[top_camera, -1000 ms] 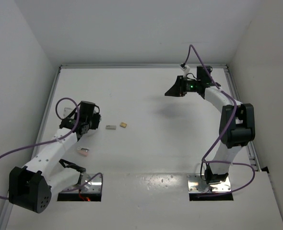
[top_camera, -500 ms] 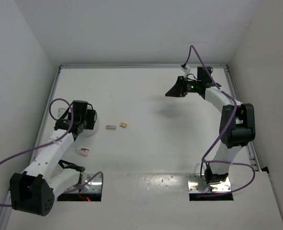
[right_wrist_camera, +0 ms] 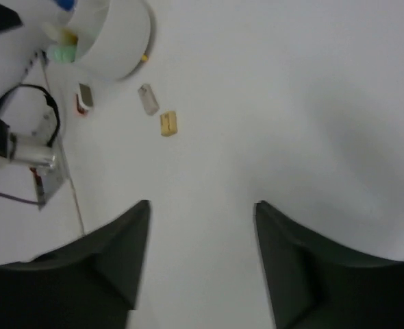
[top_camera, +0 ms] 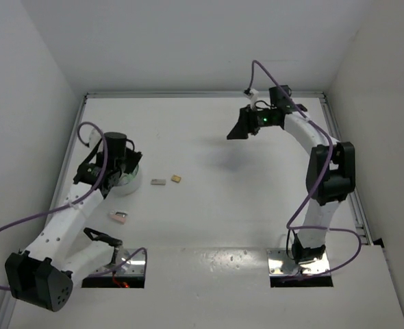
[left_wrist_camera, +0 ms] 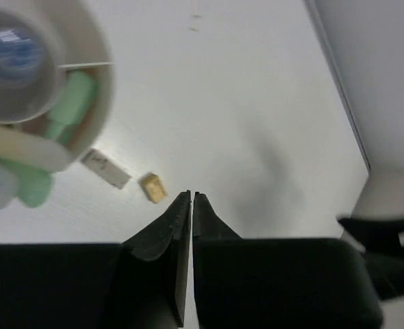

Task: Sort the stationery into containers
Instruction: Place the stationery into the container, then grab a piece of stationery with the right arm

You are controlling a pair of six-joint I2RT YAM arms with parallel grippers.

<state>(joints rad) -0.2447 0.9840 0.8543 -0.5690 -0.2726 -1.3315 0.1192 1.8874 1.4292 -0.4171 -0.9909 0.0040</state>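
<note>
The white bowl (left_wrist_camera: 85,41) holds several pastel markers: green (left_wrist_camera: 72,103), pale yellow (left_wrist_camera: 17,145) and blue. In the top view the bowl (top_camera: 133,180) lies partly under my left gripper (top_camera: 127,167), which hangs just above it. In the left wrist view my left gripper (left_wrist_camera: 191,197) is shut with nothing in it. A grey block (top_camera: 158,182), a tan block (top_camera: 177,179) and a pink block (top_camera: 118,217) lie on the table. High over the back right, my right gripper (top_camera: 238,131) stands open and empty (right_wrist_camera: 202,205).
The white table is walled on three sides, with a raised rim (top_camera: 202,95) along the back. In the right wrist view the bowl (right_wrist_camera: 116,34), the grey block (right_wrist_camera: 147,99), the tan block (right_wrist_camera: 168,123) and the pink block (right_wrist_camera: 83,98) appear far off.
My left arm has risen above the bowl, and its jaws are now shut. My right gripper has swung left and opened.
</note>
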